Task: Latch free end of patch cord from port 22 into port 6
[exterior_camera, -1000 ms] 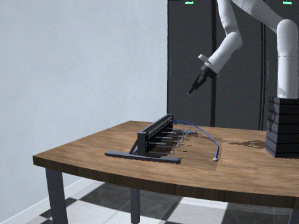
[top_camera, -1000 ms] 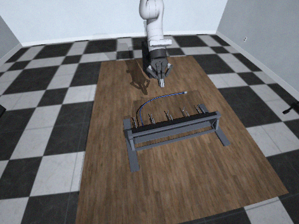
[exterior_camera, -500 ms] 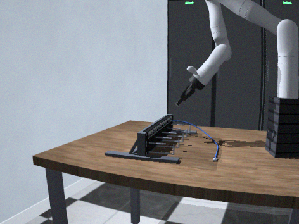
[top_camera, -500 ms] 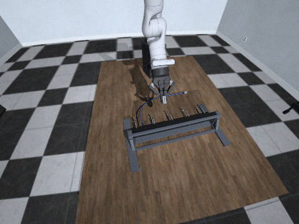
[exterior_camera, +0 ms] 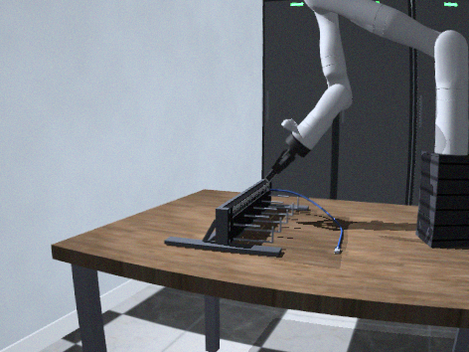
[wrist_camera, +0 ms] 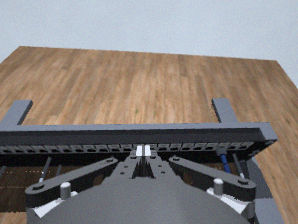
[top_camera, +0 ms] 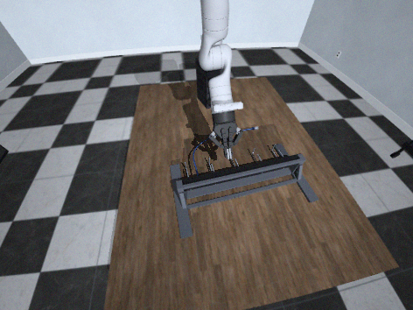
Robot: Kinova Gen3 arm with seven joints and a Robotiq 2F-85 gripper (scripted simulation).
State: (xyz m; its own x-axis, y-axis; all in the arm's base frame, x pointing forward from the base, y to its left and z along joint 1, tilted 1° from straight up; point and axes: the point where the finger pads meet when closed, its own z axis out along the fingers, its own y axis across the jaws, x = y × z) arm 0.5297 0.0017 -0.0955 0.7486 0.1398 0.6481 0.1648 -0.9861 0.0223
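Cord (exterior_camera: 318, 209) first: one blue patch cord, one end plugged into the back of the rack (exterior_camera: 243, 209), the rest arcing up and over, then dropping to the desk (exterior_camera: 149, 234). Its free plug (exterior_camera: 337, 251) lies flat on the wood behind the rack, well apart from the panel and not near any port. From above you see the same plug (top_camera: 255, 128) off to one side of the end effector (top_camera: 227, 153), with the blue loop (top_camera: 194, 155) coming down on the other side.

Count-wise: one rack, one cord, one arm, one end effector. The rack has a single long port strip (wrist_camera: 135, 147) on two feet; the port numbers are too small to read in any view.

End effector (wrist_camera: 143, 151) is squeezed all the way shut with nothing between the pads, white tips pressed together. It sits right at the top rear edge of the rack, around mid-strip. Whether it actually touches the rack I can't tell.

What each view adds: the side camera is the only one showing the cord's full arc and the plug resting on the desk. The wrist cam only catches a short blue bit (wrist_camera: 224, 162) at the far right behind the strip, plus the row of ports up close. The top view shows the rack sitting slightly skewed on the desk, roughly central.
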